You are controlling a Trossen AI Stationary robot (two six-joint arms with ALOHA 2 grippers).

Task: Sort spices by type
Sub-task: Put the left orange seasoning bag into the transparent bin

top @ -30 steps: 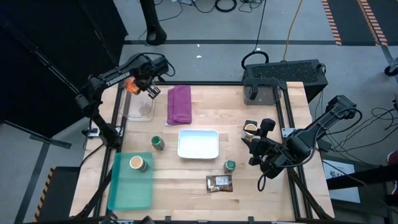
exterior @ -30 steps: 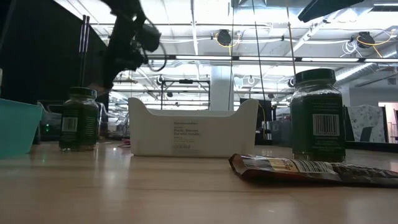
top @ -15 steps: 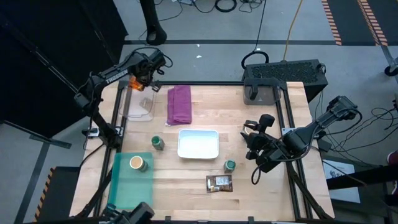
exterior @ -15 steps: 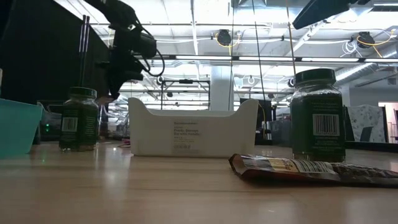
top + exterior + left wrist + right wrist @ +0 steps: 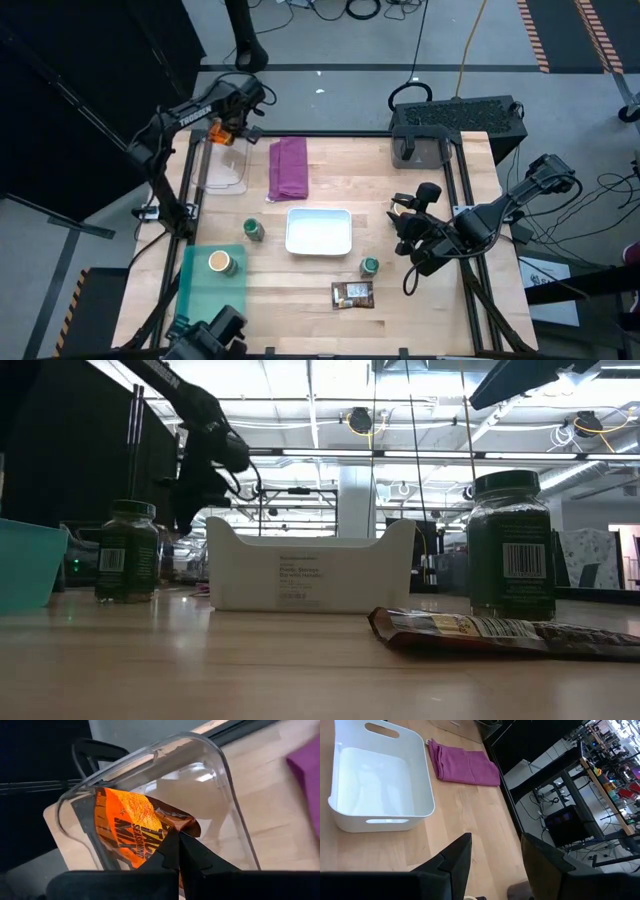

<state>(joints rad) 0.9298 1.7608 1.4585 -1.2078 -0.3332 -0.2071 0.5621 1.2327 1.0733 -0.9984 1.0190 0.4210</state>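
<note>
Left gripper (image 5: 177, 845): pinching the flat orange packet (image 5: 130, 830) over the clear plastic bin (image 5: 224, 168), far-left corner.
Right gripper (image 5: 492, 852): fingers apart, waiting near the right edge.
Advice: lower before releasing.

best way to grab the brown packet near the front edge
The brown packet lies flat on the table, so come straight down and pinch across its short width at one end. The green jar stands close beside it, so take the end away from the jar.
</note>
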